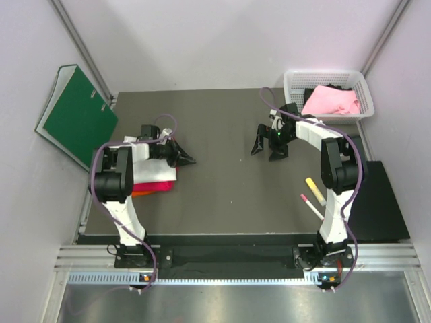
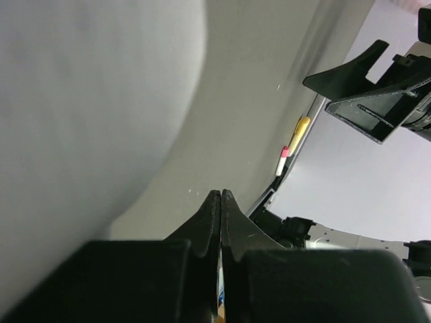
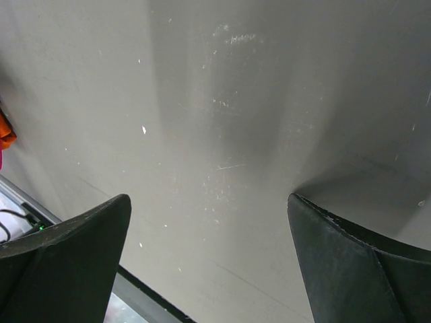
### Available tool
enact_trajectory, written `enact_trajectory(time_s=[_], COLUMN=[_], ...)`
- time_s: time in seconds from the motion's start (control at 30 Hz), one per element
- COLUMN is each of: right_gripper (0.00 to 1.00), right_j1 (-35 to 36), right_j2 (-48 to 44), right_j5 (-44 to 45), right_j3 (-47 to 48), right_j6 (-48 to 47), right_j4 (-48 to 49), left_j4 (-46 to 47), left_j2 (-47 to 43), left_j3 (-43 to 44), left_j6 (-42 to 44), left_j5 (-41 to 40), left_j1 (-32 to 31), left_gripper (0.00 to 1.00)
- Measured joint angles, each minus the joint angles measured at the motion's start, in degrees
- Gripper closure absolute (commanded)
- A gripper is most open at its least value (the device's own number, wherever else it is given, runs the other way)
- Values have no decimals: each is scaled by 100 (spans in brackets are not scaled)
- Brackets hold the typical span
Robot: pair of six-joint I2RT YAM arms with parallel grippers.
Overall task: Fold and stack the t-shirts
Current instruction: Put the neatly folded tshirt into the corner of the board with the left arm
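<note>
At the left of the worktop (image 1: 229, 195) three shirts were seen piled: the white shirt (image 1: 156, 171) on top, with the red shirt (image 1: 156, 185) and orange shirt (image 1: 140, 192) showing under its lower edge. These were judged to be folded and stacked already. The pink shirt (image 1: 330, 101) and a black one were found crumpled in the basket (image 1: 326, 72) at the upper right, not yet folded. The left hand (image 1: 190, 160) was held pressed together and empty, just right of the pile. The right hand (image 1: 267, 151) was spread wide over bare worktop, right of centre, with nothing gripped. Two shirts were thus judged outstanding, to be fetched, folded and laid on the others.
</note>
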Motion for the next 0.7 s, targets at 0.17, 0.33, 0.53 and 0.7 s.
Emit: enact_trajectory(time_s=[0.17, 0.33, 0.53, 0.7], right_gripper=[0, 0, 0, 0], right_j1=[0, 0, 0, 0], right_j2=[0, 7, 17, 26], right_j5=[-4, -35, -96, -136], right_j3=[0, 0, 0, 0], right_j6=[0, -2, -2, 0], right_j4=[2, 7, 9, 11], left_j4=[-387, -660, -2396, -3318], left_j2=[-529, -1370, -1473, -1163], left_j3=[-11, -122, 1443, 3211], left_j6=[96, 201, 1016, 1440], left_j5=[-122, -223, -1718, -3440], left_j1=[76, 378, 22, -544], left_gripper=[100, 100, 100, 100])
